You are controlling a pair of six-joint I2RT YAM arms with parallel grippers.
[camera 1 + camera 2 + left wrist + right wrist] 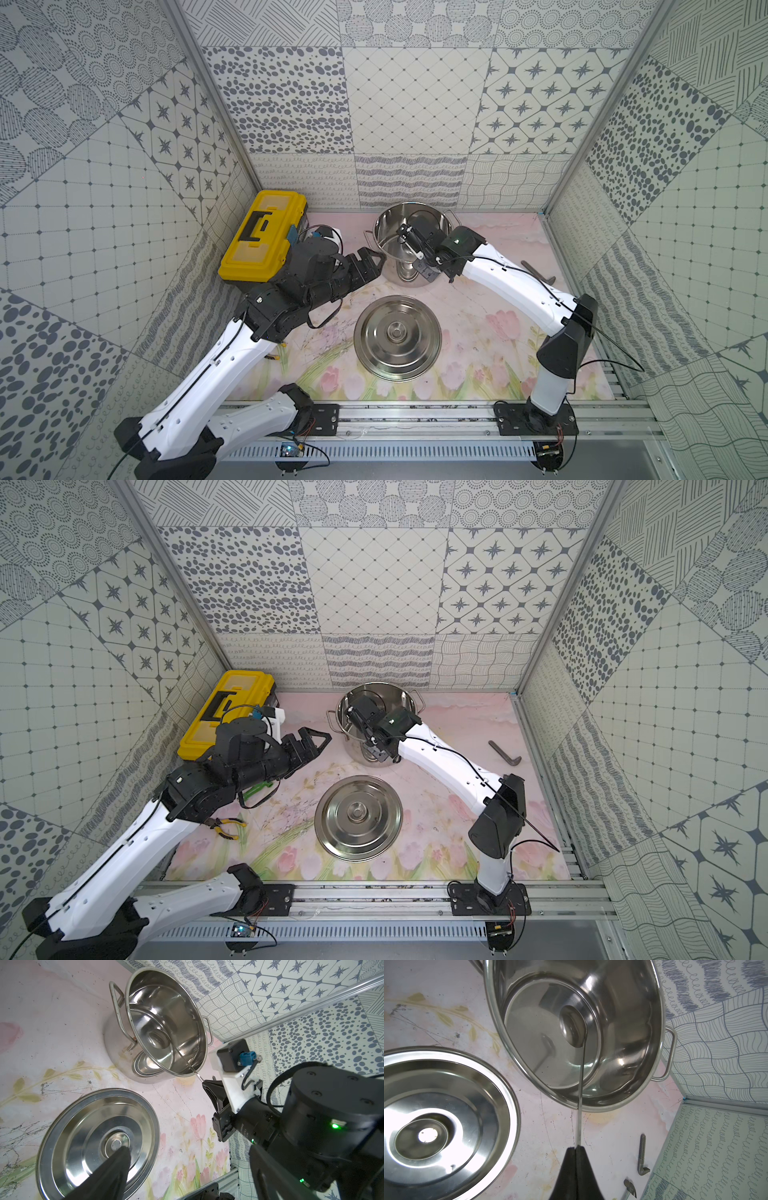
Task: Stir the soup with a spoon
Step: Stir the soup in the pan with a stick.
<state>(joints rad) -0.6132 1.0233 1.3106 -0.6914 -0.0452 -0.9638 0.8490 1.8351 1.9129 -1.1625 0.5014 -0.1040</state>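
Right end effector (576,1148) pinching spoon (571,1026) handle, bowl inside pot (633,1022). Left end effector (376,264) spread, at pot's 9 o'clock. Lid (397,336) at 6 o'clock.

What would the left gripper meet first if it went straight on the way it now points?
It's unclear: the open left gripper points towards the pot and the right gripper with the spoon handle it holds, but its exact line can't be made out, so it might meet any of them first.
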